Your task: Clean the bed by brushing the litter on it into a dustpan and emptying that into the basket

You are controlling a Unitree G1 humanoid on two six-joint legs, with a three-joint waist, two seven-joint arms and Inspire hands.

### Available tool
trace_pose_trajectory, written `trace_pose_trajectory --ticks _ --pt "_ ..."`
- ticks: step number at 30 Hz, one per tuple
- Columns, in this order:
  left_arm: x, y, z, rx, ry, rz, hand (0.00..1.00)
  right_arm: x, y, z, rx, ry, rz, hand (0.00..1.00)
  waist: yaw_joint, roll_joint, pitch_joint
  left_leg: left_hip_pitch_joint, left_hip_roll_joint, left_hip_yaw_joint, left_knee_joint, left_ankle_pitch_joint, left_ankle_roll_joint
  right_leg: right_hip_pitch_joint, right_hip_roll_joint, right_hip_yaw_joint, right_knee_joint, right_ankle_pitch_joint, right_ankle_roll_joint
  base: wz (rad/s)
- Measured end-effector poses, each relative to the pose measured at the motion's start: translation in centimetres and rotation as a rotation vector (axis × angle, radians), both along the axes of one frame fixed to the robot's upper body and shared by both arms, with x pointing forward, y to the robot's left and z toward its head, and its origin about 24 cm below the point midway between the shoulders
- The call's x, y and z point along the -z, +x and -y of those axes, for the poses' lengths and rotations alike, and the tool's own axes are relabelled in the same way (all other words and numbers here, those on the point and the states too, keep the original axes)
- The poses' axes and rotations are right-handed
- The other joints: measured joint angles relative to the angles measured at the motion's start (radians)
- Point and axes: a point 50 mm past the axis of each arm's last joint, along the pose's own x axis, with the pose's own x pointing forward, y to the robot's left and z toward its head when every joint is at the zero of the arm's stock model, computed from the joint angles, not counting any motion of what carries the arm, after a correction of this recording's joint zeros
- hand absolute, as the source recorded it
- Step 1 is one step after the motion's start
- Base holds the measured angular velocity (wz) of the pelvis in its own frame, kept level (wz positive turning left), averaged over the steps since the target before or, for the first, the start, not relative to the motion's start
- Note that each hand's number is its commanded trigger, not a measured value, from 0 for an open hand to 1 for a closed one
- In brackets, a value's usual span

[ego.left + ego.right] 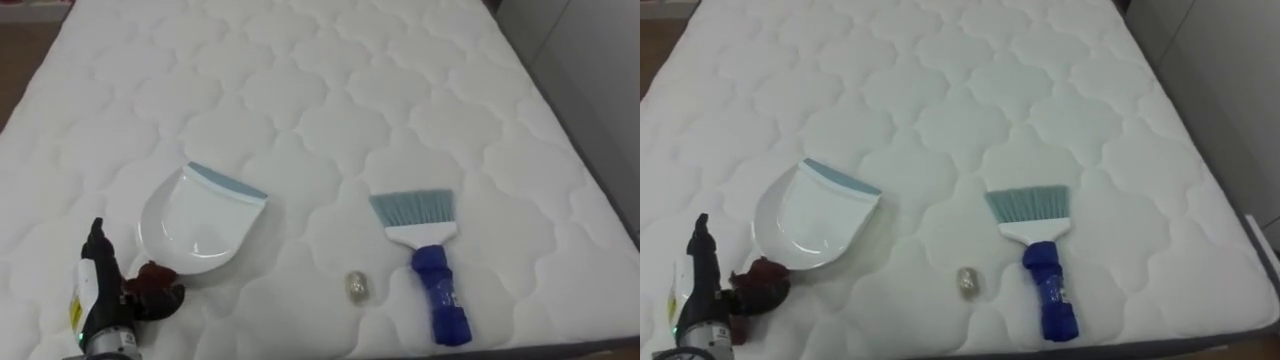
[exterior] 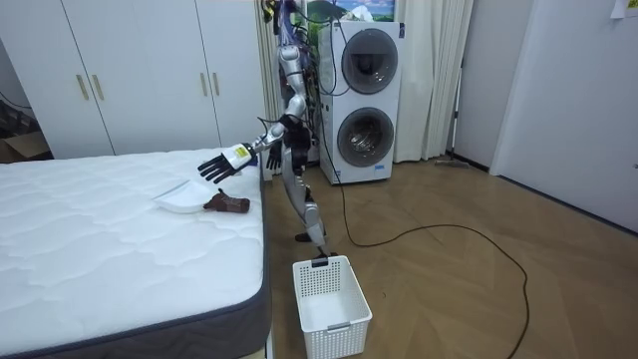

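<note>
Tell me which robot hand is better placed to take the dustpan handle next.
Left, probably. The left robot hand is open, right next to the dark red handle of the dustpan; the brush lies further to the robot's right.

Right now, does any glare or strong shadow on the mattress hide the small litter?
No. Left eye view: even light, no glare; the litter casts only a faint shadow on the mattress. Room view: the mattress is evenly lit, too.
</note>
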Motion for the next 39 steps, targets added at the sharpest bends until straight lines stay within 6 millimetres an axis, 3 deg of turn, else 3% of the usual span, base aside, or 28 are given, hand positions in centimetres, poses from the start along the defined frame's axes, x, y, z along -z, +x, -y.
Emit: trace_pose_trajectory --ticks 11,13,14,15,16,17,18,19,20,21,22,23,24,29,39 --pt "1.0 -0.7 -0.7 -0.008 0.006 -0.081 0.0 0.0 0.0 0.1 0.006 0.0 -0.002 0.0 -0.024 0.005 -0.0041 0.004 -0.003 -0.001 0.0 0.0 0.0 -0.007 -0.002 0.014 0.001 0.0 0.0 -0.04" --pt "1.2 -0.8 -0.7 -0.011 0.001 -0.097 0.0 0.0 0.2 0.0 0.005 0.0 0.0 0.0 -0.027 0.003 -0.0052 -0.011 -0.007 0.004 0.022 0.0 0.0 -0.006 -0.01 0.04 0.0 0.001 0.0 -0.02" --pt "1.4 -0.7 -0.8 -0.021 -0.013 -0.106 0.0 0.0 0.3 -0.1 0.004 0.003 0.004 0.0 -0.035 -0.015 0.0016 -0.059 -0.026 0.013 0.099 -0.008 0.006 0.002 -0.039 0.104 -0.002 0.002 -0.001 0.51" --pt "1.5 0.1 -0.4 -0.002 -0.025 -0.111 0.0 0.0 0.0 0.1 0.018 -0.004 -0.004 0.0 -0.049 -0.032 0.0054 -0.137 -0.048 0.011 0.089 0.001 0.022 -0.005 -0.065 0.196 -0.002 0.002 0.0 0.75" --pt "1.4 0.8 0.0 0.025 -0.026 -0.105 0.0 0.0 -0.3 0.4 0.041 -0.01 -0.008 0.0 -0.047 -0.02 -0.0007 -0.178 -0.056 0.014 0.039 0.029 0.033 -0.02 -0.071 0.215 0.007 -0.001 0.005 0.57" --pt "1.2 1.4 0.3 0.055 -0.021 -0.098 0.0 0.2 -0.9 0.6 0.085 -0.009 -0.031 0.0 -0.02 -0.04 -0.0087 -0.195 -0.072 0.06 0.028 0.105 0.062 -0.065 -0.094 0.222 0.037 -0.018 0.038 0.0" --pt "1.3 1.3 0.0 0.05 -0.016 -0.109 0.0 0.1 -0.6 0.8 0.085 -0.012 -0.035 0.0 0.001 -0.038 -0.007 -0.191 -0.072 0.078 0.024 0.107 0.065 -0.076 -0.089 0.174 0.038 -0.019 0.044 -0.34" --pt "1.4 1.2 -0.2 0.049 -0.013 -0.12 0.0 0.1 -0.4 0.7 0.083 -0.012 -0.034 0.0 0.012 -0.034 -0.0041 -0.187 -0.072 0.068 0.024 0.107 0.065 -0.079 -0.089 0.156 0.036 -0.019 0.043 -0.58" --pt "1.5 0.9 -0.7 0.039 -0.009 -0.144 0.0 0.1 0.0 0.6 0.071 -0.014 -0.029 0.0 0.029 -0.027 0.0001 -0.183 -0.068 -0.008 0.024 0.107 0.065 -0.099 -0.068 0.146 0.013 -0.008 0.032 -0.65" --pt "1.7 0.7 -1.1 0.012 -0.015 -0.161 0.0 0.0 0.5 0.6 0.043 -0.023 -0.021 0.0 0.026 -0.024 0.0001 -0.186 -0.065 -0.063 0.026 0.103 0.059 -0.118 -0.052 0.139 -0.024 0.048 0.017 -0.49" --pt "1.8 0.7 -1.1 0.011 -0.022 -0.169 0.0 -0.1 0.5 0.7 0.035 -0.034 -0.023 0.0 0.013 -0.013 -0.0047 -0.187 -0.062 -0.062 0.025 0.102 0.053 -0.11 -0.051 0.128 -0.02 0.062 0.018 0.04" --pt "1.7 1.2 -1.0 0.021 -0.028 -0.17 0.0 0.0 0.3 0.8 0.035 -0.046 -0.034 0.0 -0.006 0.0 0.0033 -0.185 -0.066 -0.048 0.021 0.101 0.052 -0.103 -0.046 0.104 -0.014 0.063 0.017 0.35" --pt "1.6 1.7 -1.0 0.025 -0.028 -0.168 0.0 0.0 0.3 0.9 0.06 -0.042 -0.039 0.0 -0.017 0.002 0.0037 -0.18 -0.064 -0.019 0.01 0.102 0.052 -0.102 -0.039 0.095 -0.013 0.06 0.018 0.29" --pt "1.3 2.7 -0.8 0.048 -0.035 -0.162 0.0 0.0 0.6 0.9 0.051 -0.03 -0.042 0.0 -0.025 -0.005 0.0067 -0.189 -0.058 -0.005 0.01 0.1 0.052 -0.128 -0.036 0.088 0.015 0.056 0.013 -0.02" --pt "2.1 2.1 -0.9 0.047 -0.052 -0.223 0.0 -0.2 1.3 0.9 0.032 -0.02 -0.037 0.0 -0.025 -0.01 0.0042 -0.233 -0.058 -0.01 0.042 0.099 0.053 -0.167 -0.037 0.085 0.039 0.05 0.012 0.01"
